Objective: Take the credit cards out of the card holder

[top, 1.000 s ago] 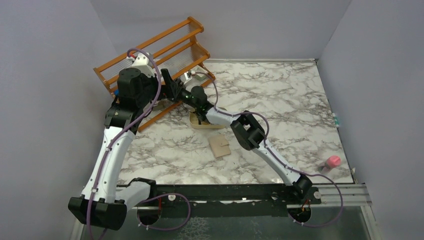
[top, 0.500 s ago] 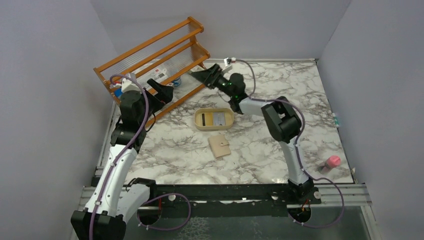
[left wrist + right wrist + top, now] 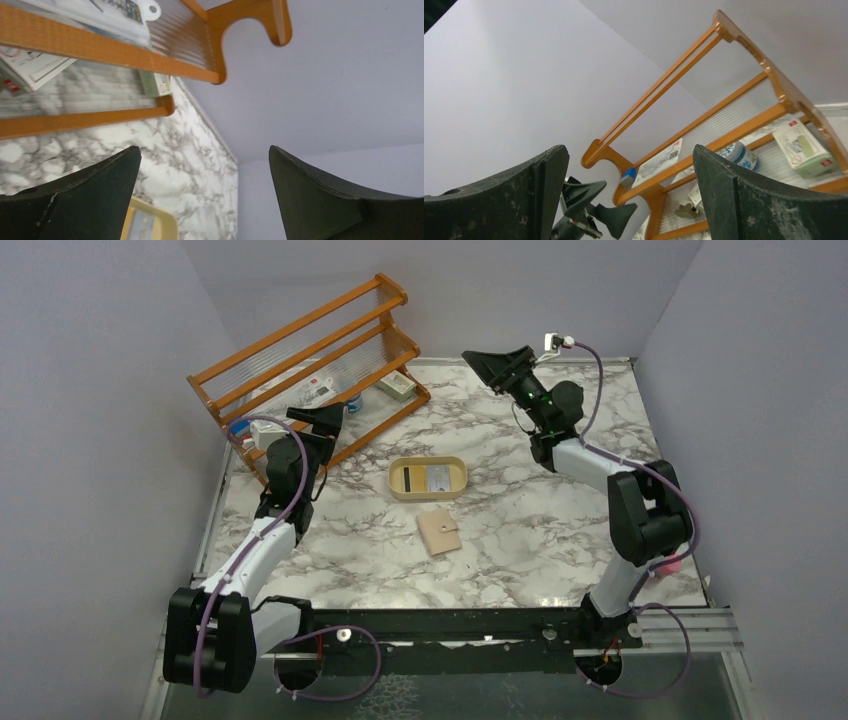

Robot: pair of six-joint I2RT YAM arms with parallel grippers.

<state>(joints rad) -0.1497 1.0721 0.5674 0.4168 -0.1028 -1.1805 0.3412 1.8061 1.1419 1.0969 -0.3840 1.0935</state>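
Note:
The tan card holder [image 3: 438, 533] lies shut and flat on the marble table, near the middle. Just behind it the cream oval tray [image 3: 395, 490] holds a card with a dark stripe [image 3: 410, 478] and a whitish-blue card [image 3: 440, 477]; I cannot make out a yellow-orange card. My left gripper [image 3: 318, 418] is open and empty, raised at the left beside the rack. My right gripper [image 3: 495, 360] is open and empty, raised high at the back right. In the left wrist view the gripper [image 3: 204, 150] frames a corner of the tray [image 3: 152, 222]. In the right wrist view the gripper [image 3: 629, 150] faces the rack.
An orange wooden rack [image 3: 310, 370] with packets and a small tin stands at the back left; it also shows in the left wrist view [image 3: 100, 55] and the right wrist view [image 3: 724, 125]. A pink object [image 3: 667, 562] sits at the table's right edge. Walls close three sides.
The right arm has pulled away from the tray. The right gripper swung up to the back right, the left moved down. The tray and its cards are now uncovered.

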